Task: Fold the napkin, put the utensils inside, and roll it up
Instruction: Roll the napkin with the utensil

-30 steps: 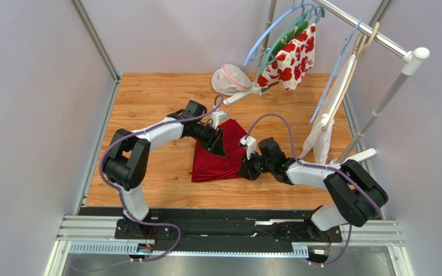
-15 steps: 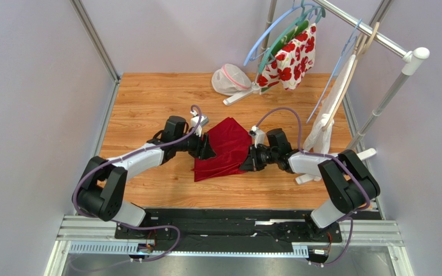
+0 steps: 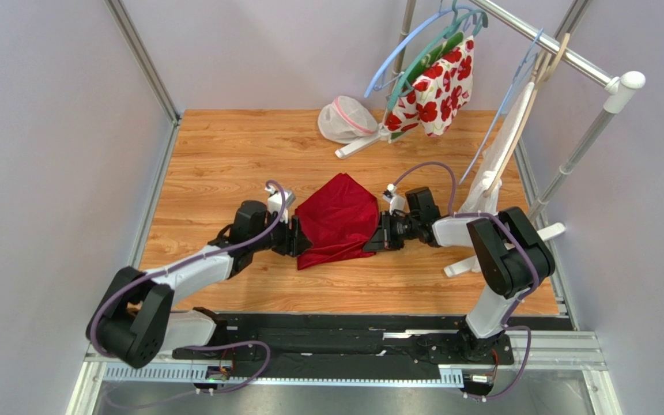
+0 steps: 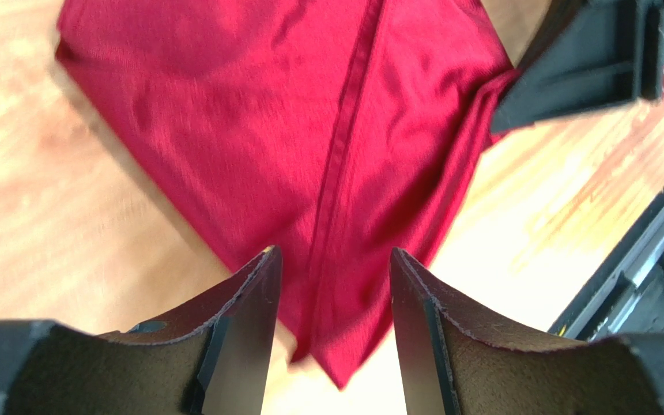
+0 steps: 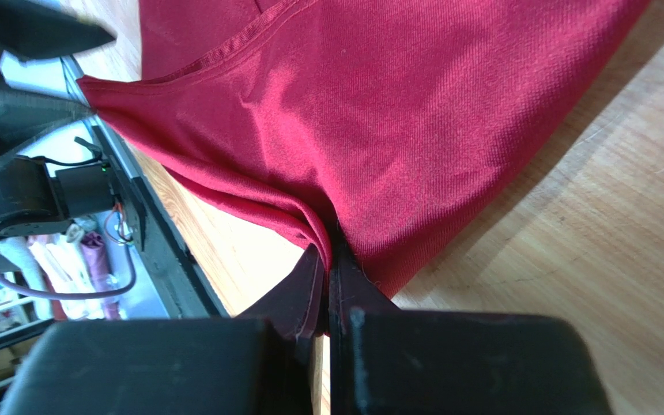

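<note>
The left arm has drawn back to the left and the right gripper has shifted slightly up the table over the last second, and the napkin point(image 3: 337, 220) has been drawn into a tighter, more even shape, slightly farther up the table point(image 3: 214, 147). It lies flat near the middle of the wood, between the two grippers. A hem runs across its upper face in the left wrist view, so one layer appears to be laid over another.

The right gripper point(image 3: 385, 235) is clenched on the napkin's right edge, with cloth bunched at its fingertips in its own wrist view. The left gripper point(image 3: 296, 238) is released, its jaws apart with nothing between them, and it hangs over the napkin's left corner.

By my reading, folding is under way and perhaps one fold is made. No utensil is in view in any picture, so placing it inside and rolling the napkin up both remain to be done.

Counted:
- One red napkin and two grippers.
- One flowered cloth point(image 3: 438, 86) and one white towel point(image 3: 487, 194), both hanging from the rail point(image 3: 561, 52).
- One white pouch point(image 3: 346, 119) at the far edge of the table.
</note>
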### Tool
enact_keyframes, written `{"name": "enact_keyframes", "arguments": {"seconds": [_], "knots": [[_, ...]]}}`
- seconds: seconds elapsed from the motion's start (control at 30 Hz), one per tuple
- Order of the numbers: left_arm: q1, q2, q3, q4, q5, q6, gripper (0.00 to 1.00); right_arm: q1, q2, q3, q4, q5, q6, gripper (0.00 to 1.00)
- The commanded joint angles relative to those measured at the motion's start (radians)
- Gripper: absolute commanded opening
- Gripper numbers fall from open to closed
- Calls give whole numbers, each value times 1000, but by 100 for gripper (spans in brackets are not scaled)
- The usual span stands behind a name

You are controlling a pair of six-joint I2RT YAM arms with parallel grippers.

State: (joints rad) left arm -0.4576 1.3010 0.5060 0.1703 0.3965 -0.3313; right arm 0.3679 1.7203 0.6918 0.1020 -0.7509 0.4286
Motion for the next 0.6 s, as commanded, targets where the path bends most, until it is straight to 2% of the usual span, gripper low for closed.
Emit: {"name": "enact_keyframes", "arguments": {"seconds": [0.0,0.17,0.4,0.57], "knots": [[-50,-141,-99,115,-47,-28,58,-11,42,11,-48,44,12,0],[-145,-229,-146,144,-113,-3,58,-11,55,29,-82,50,4,0],[-305,-246,-75,140,-358,110,59,-12,62,58,-145,61,-13,0],[-335,-120,-31,146,-320,175,59,-12,68,71,-165,58,-19,0]]}}
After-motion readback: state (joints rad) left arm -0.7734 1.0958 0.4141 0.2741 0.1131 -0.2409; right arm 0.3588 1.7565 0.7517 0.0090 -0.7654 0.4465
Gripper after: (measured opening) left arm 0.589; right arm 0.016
